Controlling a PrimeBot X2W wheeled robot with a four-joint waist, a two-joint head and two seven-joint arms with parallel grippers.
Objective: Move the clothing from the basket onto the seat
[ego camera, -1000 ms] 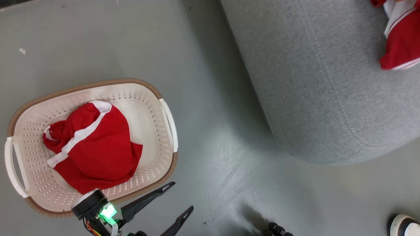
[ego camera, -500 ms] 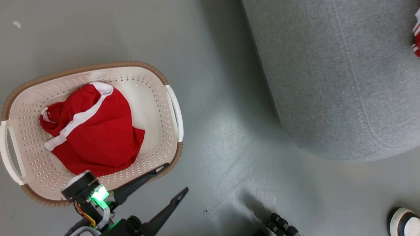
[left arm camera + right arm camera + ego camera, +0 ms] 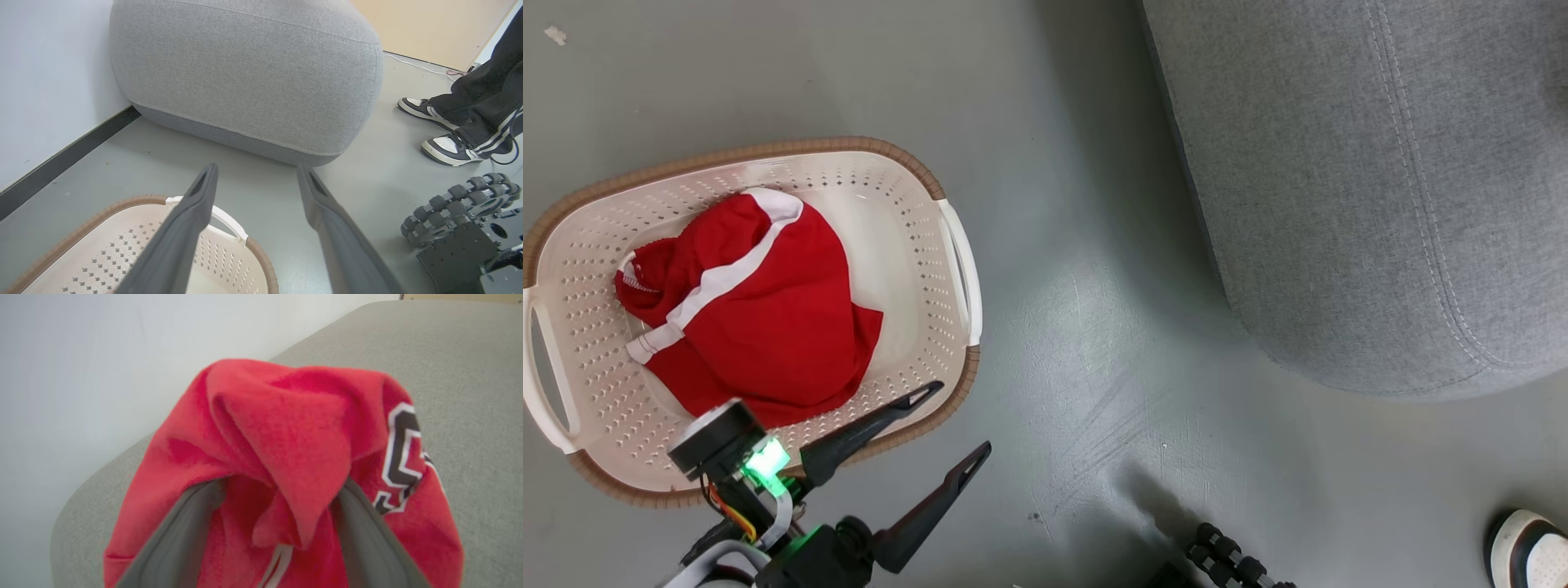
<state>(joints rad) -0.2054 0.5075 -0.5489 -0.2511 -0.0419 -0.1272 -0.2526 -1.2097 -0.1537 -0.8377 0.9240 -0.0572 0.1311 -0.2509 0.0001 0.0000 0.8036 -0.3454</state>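
- My right pincer (image 3: 282, 486) stands with its fingers apart. The red jersey (image 3: 286, 428) with the number is draped over both of them, on top of the seat (image 3: 470, 375).
- This is my main worry. If the cloth catches on a fingertip as I pull back, I could drag it off the seat's edge onto the floor (image 3: 1094, 327).
- My left pincer (image 3: 961, 416) is spread wide and holds nothing. One finger hangs over the rim of the basket (image 3: 915, 237), the other over the floor.
- A second red garment (image 3: 760, 327) lies bunched in the basket, so the job is not finished.
- Going down at this slant, a finger could strike the rim or hook a handle and tip the basket, which looks light.
- A person's shoe (image 3: 1527, 555) sits near my wheels (image 3: 1225, 559), and a careless turn could clip it.
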